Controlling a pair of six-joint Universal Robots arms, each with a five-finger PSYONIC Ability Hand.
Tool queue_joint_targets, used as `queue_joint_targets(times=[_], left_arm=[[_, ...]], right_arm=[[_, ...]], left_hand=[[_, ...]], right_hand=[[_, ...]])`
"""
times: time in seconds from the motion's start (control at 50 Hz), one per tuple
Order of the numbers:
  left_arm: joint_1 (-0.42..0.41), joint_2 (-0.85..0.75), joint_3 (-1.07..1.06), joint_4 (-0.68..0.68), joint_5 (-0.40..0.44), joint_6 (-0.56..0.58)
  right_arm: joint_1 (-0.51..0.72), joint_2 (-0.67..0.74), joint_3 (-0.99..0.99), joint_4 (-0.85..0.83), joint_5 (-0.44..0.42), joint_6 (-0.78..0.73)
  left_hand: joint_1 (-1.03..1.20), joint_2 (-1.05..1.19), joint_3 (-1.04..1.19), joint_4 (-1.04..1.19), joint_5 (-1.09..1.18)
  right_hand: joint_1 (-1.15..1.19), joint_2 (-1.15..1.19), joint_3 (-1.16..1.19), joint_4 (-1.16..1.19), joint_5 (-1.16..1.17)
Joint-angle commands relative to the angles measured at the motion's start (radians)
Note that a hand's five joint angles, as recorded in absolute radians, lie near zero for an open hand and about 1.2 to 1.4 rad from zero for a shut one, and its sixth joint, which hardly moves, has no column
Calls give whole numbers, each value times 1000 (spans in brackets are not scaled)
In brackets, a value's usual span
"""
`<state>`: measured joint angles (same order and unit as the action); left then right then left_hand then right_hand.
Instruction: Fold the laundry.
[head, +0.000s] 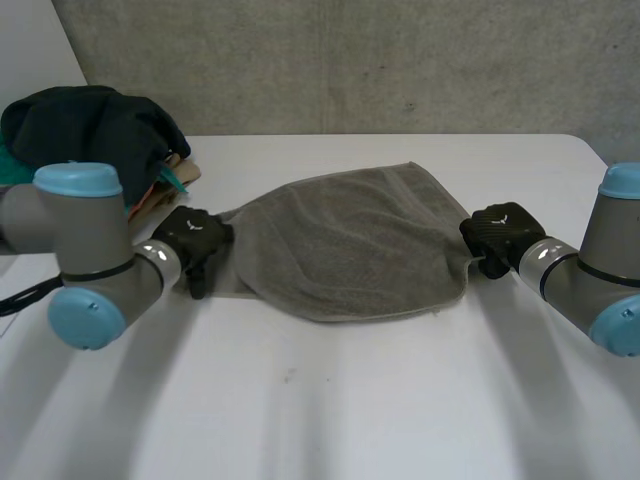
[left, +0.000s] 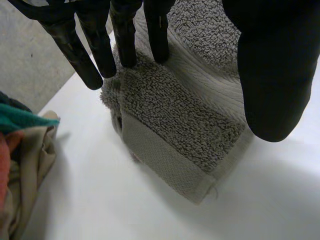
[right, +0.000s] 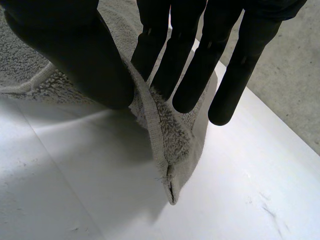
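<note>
At the near side of the table (head: 320, 420) the white top lies bare, leaving room to work; just beyond it the towel (head: 350, 245) lies across the middle, grey, spread in a rough oval with its near edge bowed and its two ends drawn narrow. The left hand (head: 195, 242) sits at the towel's left end; in its wrist view the fingers (left: 125, 45) are straight, their tips on or just above the terry; the thumb (left: 272, 90) stands well apart from them, and the hemmed corner, which looks doubled over, lies flat on the table between the two; this hand is spread and grips nothing. The right hand (head: 497, 235) is at the right end; its thumb (right: 75, 60) and fingers (right: 155, 45) press a raised ridge of hem between them, so it is clamped on the towel. The step in hand looks to be taking both ends for a fold; to do it well the left hand would need to close thumb to fingers on its corner, catching both layers, before either arm lifts; a lift on one side alone would probably drag the cloth askew. Both ends should then rise together, lightly taut, and come down edge on edge. Farther back, near the towel's left end, rests a dark pile (head: 90, 130) of laundry; the fold should keep clear of it; behind all stands the wall (head: 350, 60).
</note>
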<state>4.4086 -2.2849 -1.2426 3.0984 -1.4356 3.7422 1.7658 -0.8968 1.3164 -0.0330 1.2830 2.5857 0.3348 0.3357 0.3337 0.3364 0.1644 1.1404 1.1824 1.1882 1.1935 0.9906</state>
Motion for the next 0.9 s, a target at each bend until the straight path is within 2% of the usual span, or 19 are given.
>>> queue_joint_targets(times=[0.02, 0.14, 0.24, 0.42, 0.44, 0.5, 0.58, 0.64, 0.82, 0.9], left_arm=[[-57, -102, 158, -32, -61, 47], [-80, -166, 250, -92, -78, 76], [-92, -209, 318, -133, -100, 87], [-95, -260, 362, -110, -127, 125], [-94, -265, 364, -107, -132, 134], [-92, -265, 364, -98, -152, 160], [-97, -211, 341, -69, -209, 154], [-109, -115, 283, -49, -239, 121], [-86, 156, 126, -72, -197, 16], [-48, 271, 74, -154, -160, -13]], right_arm=[[0, 4, 1, 1, -1, -1], [1, 7, 0, 1, -2, -6], [1, 9, 1, 1, -2, -13], [4, 13, 1, 5, -2, -15], [4, 13, 1, 5, -2, -15], [4, 13, 1, 12, -2, -18], [8, 10, 1, 21, -1, -21], [8, 4, -3, 36, -1, -24], [-26, -99, -46, 188, -2, -30], [-75, -191, -95, 317, -5, -53]], left_hand=[[90, 89, 91, 88, 86], [149, 148, 150, 147, 145], [316, 315, 317, 314, 311], [515, 514, 517, 514, 511], [559, 558, 560, 558, 555], [1060, 1059, 1061, 1059, 1056], [1061, 1061, 1063, 1060, 1057], [1061, 1061, 1063, 1060, 1057], [1061, 1061, 1063, 1060, 1057], [1061, 1061, 1063, 1060, 1057]], right_hand=[[256, 214, 208, 203, 231], [256, 214, 208, 203, 231], [256, 214, 208, 203, 231], [256, 214, 208, 203, 231], [256, 214, 208, 203, 231], [256, 214, 208, 203, 231], [256, 214, 208, 203, 231], [256, 214, 208, 203, 231], [256, 214, 208, 203, 231], [256, 214, 208, 203, 231]])
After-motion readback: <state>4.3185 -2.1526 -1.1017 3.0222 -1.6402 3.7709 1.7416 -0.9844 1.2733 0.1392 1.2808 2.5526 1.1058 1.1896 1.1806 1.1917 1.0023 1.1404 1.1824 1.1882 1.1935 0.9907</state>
